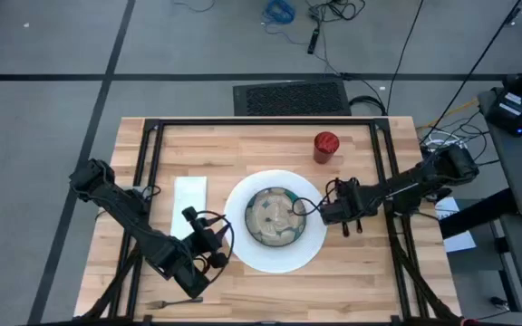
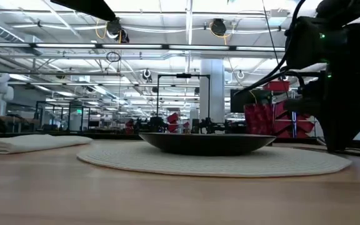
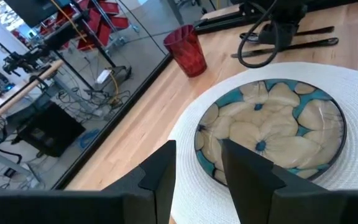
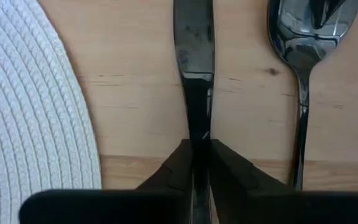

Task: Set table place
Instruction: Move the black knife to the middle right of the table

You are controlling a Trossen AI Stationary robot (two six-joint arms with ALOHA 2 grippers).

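Surface: a pale planked wooden table (image 1: 243, 145) with a black frame was seen.
Centre: a round white woven mat (image 1: 243, 244) was laid flat on it.
Left of mat: a folded white napkin (image 1: 188, 201) was placed.
Far right: a red cup (image 1: 325, 146) stood upright.
Right of mat: a dark knife (image 4: 192, 56) and spoon (image 4: 303, 62) were laid side by side.
Near edge: a fork (image 1: 172, 302) was seen.

The table (image 4: 135, 74) is pale planked wood with a smooth matt finish, and the round white mat (image 4: 30, 106) on it is woven in concentric ribbed coils, rough and matt. The knife (image 4: 192, 68) and spoon (image 4: 303, 74) are dark polished metal with mirror-like reflections; the bowl (image 3: 272, 130) has a glossy glazed face painted with cream petals on teal. The red cup (image 3: 187, 51) looks like translucent ribbed plastic, the folded napkin (image 2: 27, 143) soft white cloth, and the right gripper (image 4: 197, 163) fingers matt black.
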